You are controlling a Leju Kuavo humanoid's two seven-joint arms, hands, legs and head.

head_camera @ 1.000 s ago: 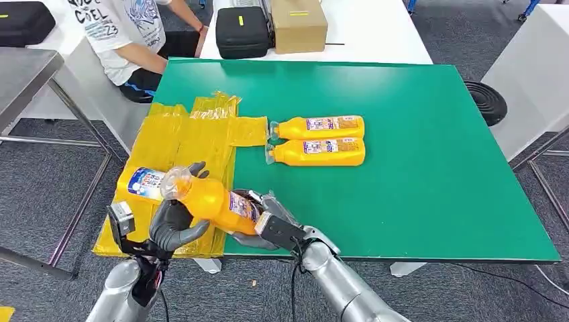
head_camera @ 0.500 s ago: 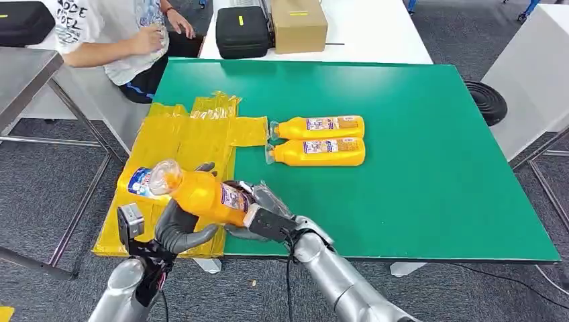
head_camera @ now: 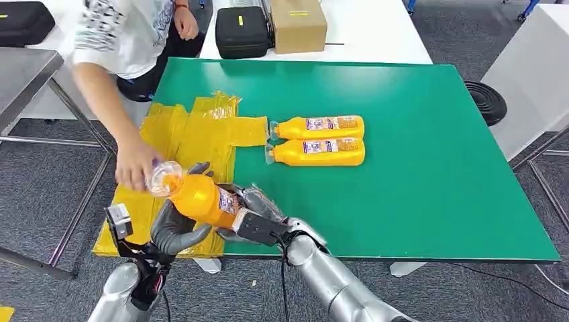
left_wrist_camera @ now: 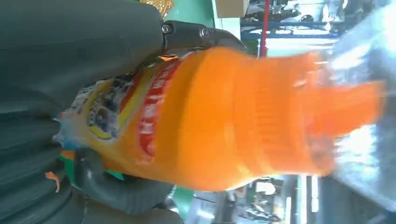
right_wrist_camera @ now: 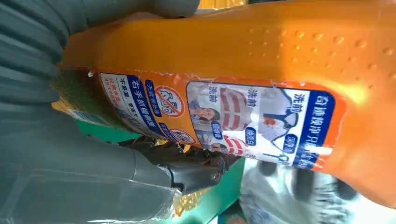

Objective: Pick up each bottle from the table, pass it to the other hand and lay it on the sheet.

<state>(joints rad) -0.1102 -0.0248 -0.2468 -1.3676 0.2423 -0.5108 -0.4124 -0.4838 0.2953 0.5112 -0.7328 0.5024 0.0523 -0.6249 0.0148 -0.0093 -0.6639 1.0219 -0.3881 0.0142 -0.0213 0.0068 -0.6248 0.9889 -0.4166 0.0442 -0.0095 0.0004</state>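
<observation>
An orange bottle (head_camera: pixel 201 199) with a clear cap hangs above the green table's (head_camera: pixel 416 168) near left corner, cap end pointing left. My left hand (head_camera: pixel 176 227) grips it from below near the neck, and my right hand (head_camera: pixel 249 213) holds its labelled base end. Up close, the left wrist view shows the bottle (left_wrist_camera: pixel 210 121) lying in the left hand (left_wrist_camera: pixel 70 56). In the right wrist view its label (right_wrist_camera: pixel 261 112) sits against the right hand (right_wrist_camera: pixel 70 154). Two more orange bottles (head_camera: pixel 321 125) (head_camera: pixel 321 151) lie side by side mid-table. The yellow sheet (head_camera: pixel 191 131) covers the table's left edge.
A person (head_camera: pixel 127 33) stands at the far left, one hand (head_camera: pixel 136 168) reaching down over the sheet close to the held bottle's cap. A black case (head_camera: pixel 241 30) and a cardboard box (head_camera: pixel 298 23) sit on the white table behind. A grey table (head_camera: pixel 23 74) stands left.
Both my hands have carried the bottle slightly left. The person has leaned in, and their hand now covers the spot on the sheet where a blue-labelled bottle lay.
</observation>
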